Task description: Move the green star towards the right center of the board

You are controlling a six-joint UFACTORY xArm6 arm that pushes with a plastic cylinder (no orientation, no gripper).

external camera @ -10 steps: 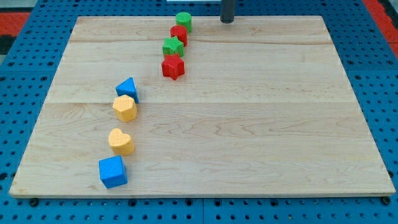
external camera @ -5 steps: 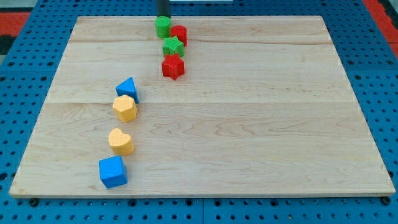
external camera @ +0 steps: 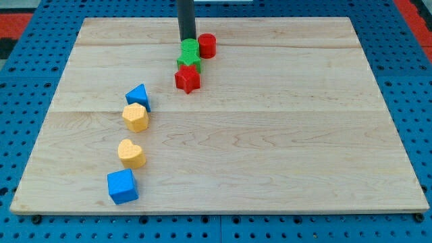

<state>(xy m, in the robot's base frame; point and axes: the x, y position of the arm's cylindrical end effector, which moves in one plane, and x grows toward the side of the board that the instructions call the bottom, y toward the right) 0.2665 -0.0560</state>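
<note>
The green star (external camera: 190, 64) lies near the top middle of the wooden board (external camera: 283, 135). A green cylinder (external camera: 190, 48) presses against its upper side, and the red star (external camera: 187, 79) touches its lower side. A red cylinder (external camera: 207, 46) stands just right of the green cylinder. My tip (external camera: 187, 39) is down on the board right behind the green cylinder, on its upper side, touching it. The rod rises straight up out of the view's top.
At the left a column of blocks runs down the board: a blue triangle (external camera: 138, 96), a yellow hexagon (external camera: 136, 117), a yellow heart (external camera: 131, 153) and a blue cube (external camera: 122, 186). A blue pegboard surrounds the board.
My tip moved left along the top edge, then down. It pushed the green cylinder left and down against the green star. The red cylinder shifted right; both stars slid down a little.
</note>
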